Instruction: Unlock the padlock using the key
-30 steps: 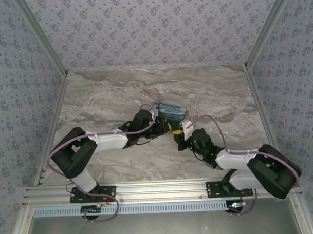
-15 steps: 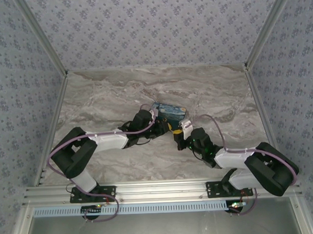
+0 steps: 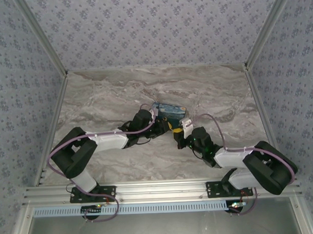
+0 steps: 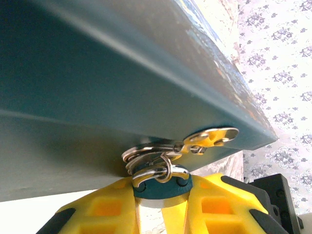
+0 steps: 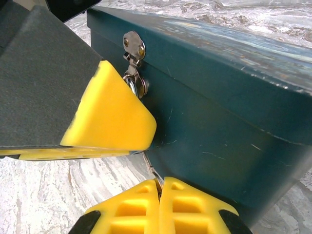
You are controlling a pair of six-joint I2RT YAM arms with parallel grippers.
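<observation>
While left fingers [image 4: 107, 209] clamp the padlock [image 4: 161, 188], right fingers [image 5: 190, 204] pinch the key [image 5: 151, 171].

There is one box [image 3: 169, 111], one hasp [image 5: 132, 46], one padlock [image 4: 161, 187], one key [image 5: 152, 171], one table [image 3: 104, 98], and two grippers, namely the left gripper [image 4: 163, 204] and the right gripper [image 5: 160, 187].

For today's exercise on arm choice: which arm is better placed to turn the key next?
Likely right: the right gripper is shut on the key, while the left gripper clamps the padlock at the hasp.
</observation>
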